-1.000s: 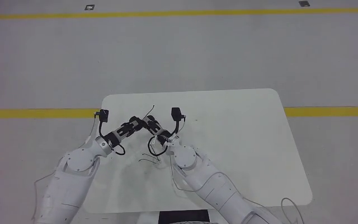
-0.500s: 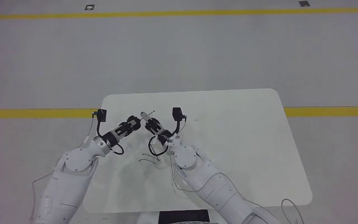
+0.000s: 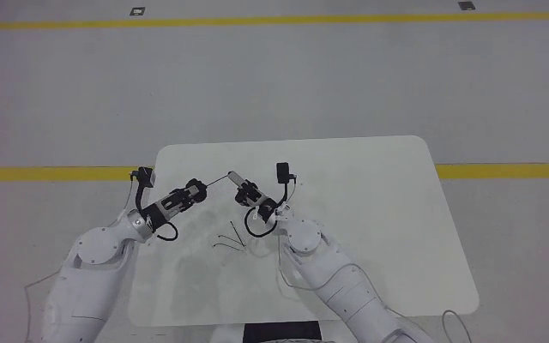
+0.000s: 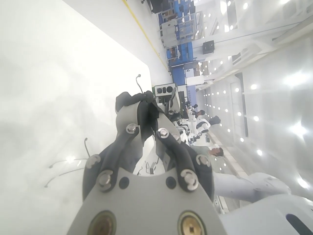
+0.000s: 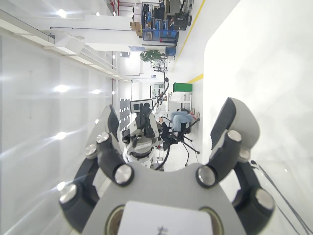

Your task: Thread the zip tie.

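I've got the white desk [image 3: 377, 223] under both arms, which work over its far left part. My left hand [image 4: 143, 100] is pressed together on one end of the zip tie [image 3: 218, 179], and my right hand [image 5: 171, 112] sits just to its right, fingers spread wide with nothing between them. The zip tie runs as a thin dark line from the left hand toward the right one, though I can't tell if its tip touches. A few loose ties [image 3: 230, 239] lie on the desk nearer to me.
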Robot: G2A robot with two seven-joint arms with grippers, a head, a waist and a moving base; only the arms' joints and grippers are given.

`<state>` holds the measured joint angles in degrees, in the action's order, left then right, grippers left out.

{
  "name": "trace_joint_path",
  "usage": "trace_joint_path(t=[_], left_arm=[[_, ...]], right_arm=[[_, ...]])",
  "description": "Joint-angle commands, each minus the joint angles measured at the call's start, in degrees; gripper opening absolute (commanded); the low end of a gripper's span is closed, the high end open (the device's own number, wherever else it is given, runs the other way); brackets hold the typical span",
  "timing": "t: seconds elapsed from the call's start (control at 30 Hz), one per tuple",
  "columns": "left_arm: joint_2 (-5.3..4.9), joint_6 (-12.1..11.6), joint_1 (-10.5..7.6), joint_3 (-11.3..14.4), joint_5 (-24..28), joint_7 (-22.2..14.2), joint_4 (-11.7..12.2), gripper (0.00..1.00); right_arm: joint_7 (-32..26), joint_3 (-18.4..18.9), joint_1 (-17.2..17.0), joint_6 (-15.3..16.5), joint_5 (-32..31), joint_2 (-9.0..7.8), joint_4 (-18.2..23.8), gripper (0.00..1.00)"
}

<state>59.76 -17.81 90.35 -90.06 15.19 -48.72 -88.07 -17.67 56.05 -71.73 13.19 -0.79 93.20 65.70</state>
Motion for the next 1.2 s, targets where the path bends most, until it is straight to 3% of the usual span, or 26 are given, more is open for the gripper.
trace_joint_path(t=[0.0, 0.13, 0.47, 0.6, 0.7, 1.0, 1.1, 1.17], left_arm=[[-0.32, 0.37, 0.19, -0.89, 0.56, -2.56, 0.14, 0.0], [-0.73, 0.8, 0.34, -1.99, 2.7, -5.82, 0.37, 0.0], [-0.79, 0.85, 0.27, -2.26, 3.16, -5.73, -0.17, 0.0], [-0.87, 2.58, -0.65, -1.86, 3.45, -5.1, 1.34, 0.0], [-1.29, 2.78, -0.99, -3.19, 5.93, -9.2, 3.21, 0.0], [-2.74, 1.09, -2.61, -5.58, 12.43, -27.18, 9.12, 0.0], [-2.91, 1.27, -3.93, -4.9, 14.81, -30.67, 10.92, 0.0], [-3.02, 1.22, -4.43, -3.97, 15.6, -30.93, 11.33, 0.0]], right_arm=[[-4.11, 0.87, 0.09, 0.75, 0.81, -0.45, -0.21, 1.0], [-10.07, 1.82, 0.39, 1.51, 2.8, -1.05, -0.71, 1.0], [-10.07, 1.82, 0.39, 1.51, 2.8, -1.05, -0.71, 1.0], [-9.87, 1.94, 0.23, 1.55, 3.0, -1.08, -0.56, 1.0], [-14.91, 3.15, 0.47, 2.48, 6.22, -1.57, -0.95, 1.0], [-36.55, 3.35, 6.59, 4.92, 14.32, -2.47, -9.42, 1.0], [-41.41, 1.39, 9.26, 3.92, 16.34, -2.03, -12.48, 1.0], [-43.39, 0.28, 10.54, 3.5, 17.39, -1.69, -14.06, 1.0]])
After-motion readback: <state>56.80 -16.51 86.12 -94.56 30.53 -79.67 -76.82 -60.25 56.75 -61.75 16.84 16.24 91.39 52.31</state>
